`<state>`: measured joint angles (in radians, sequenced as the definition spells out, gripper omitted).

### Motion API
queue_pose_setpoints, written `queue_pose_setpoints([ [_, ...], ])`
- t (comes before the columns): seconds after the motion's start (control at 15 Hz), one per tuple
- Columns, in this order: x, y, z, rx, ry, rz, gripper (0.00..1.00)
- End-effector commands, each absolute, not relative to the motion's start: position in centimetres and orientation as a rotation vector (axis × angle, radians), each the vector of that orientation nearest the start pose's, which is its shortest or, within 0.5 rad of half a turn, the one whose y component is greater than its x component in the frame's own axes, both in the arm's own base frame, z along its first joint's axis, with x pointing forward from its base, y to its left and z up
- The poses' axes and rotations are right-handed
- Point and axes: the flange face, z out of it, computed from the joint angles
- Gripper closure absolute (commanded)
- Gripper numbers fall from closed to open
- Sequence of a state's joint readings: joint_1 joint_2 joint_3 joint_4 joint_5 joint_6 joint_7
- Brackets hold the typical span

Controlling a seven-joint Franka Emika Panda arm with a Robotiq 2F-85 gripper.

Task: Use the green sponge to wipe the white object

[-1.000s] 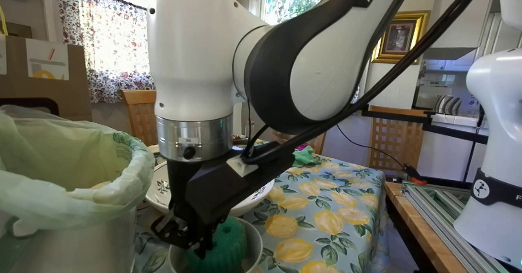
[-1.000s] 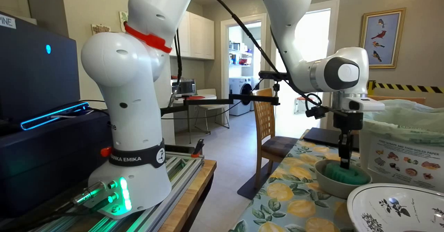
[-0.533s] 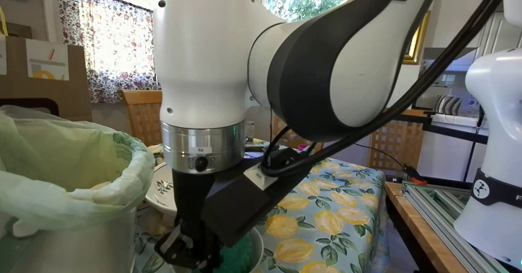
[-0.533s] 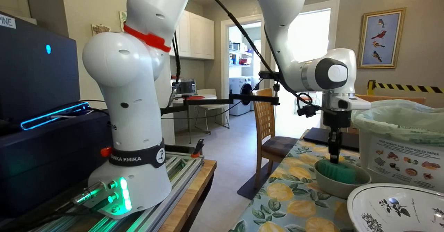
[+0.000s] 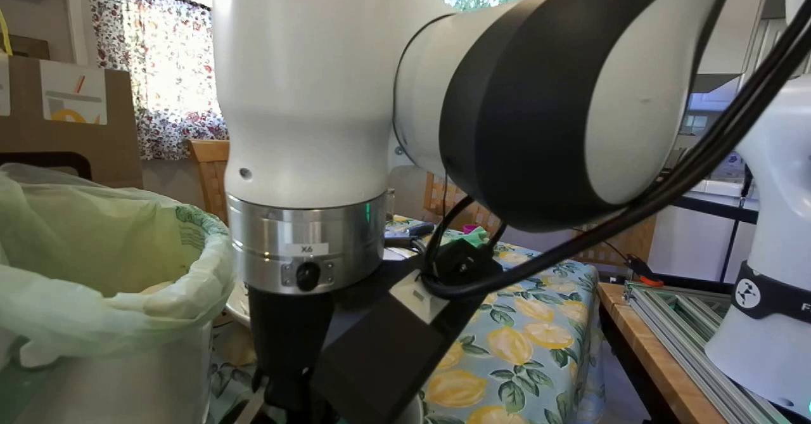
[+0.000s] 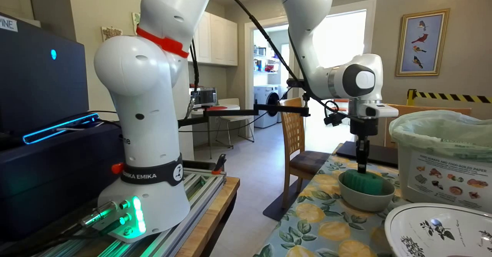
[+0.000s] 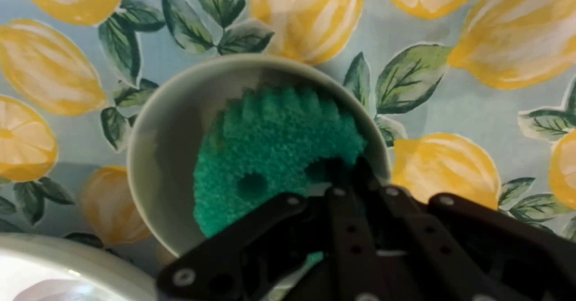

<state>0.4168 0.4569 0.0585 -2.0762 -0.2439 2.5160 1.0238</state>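
Observation:
The green sponge (image 6: 361,183) sits inside the off-white bowl (image 6: 367,201) on the tablecloth. In the wrist view the sponge (image 7: 274,143) is round, with ridged edges and holes, and leans to the right side of the bowl (image 7: 155,166). My gripper (image 7: 352,167) is shut on the sponge's edge, one finger in a hole and one outside it near the bowl's rim. In an exterior view the gripper (image 6: 361,169) comes straight down onto the sponge. In an exterior view only a sliver of the bowl (image 5: 415,412) shows; the arm hides the sponge there.
The wide patterned dish (image 6: 438,230) stands close beside the bowl and shows in the wrist view (image 7: 58,256). A bin with a pale-green liner (image 6: 442,164) stands behind them. A dark flat object (image 6: 369,153) lies at the table's far end. A wooden chair (image 6: 294,141) stands beside the table.
My gripper and the sponge have moved left in an exterior view, and nearer the camera in an exterior view. The bowl has slid a little the same way, away from the bin.

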Motion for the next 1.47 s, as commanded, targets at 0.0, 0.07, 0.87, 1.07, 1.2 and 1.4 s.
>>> queue_pose_setpoints([
  [0.0,54.0,26.5,21.3,-3.168,0.576,-0.127,0.98],
  [0.07,54.5,26.0,21.5,-3.162,0.589,-0.131,0.98],
  [0.87,53.0,21.5,20.2,-3.187,0.715,-0.116,0.98],
  [1.07,52.1,22.3,20.1,-3.196,0.688,-0.113,0.98],
  [1.2,51.7,23.2,20.0,-3.203,0.658,-0.111,0.98],
  [1.4,51.5,24.8,19.8,-3.201,0.612,-0.105,0.98],
])
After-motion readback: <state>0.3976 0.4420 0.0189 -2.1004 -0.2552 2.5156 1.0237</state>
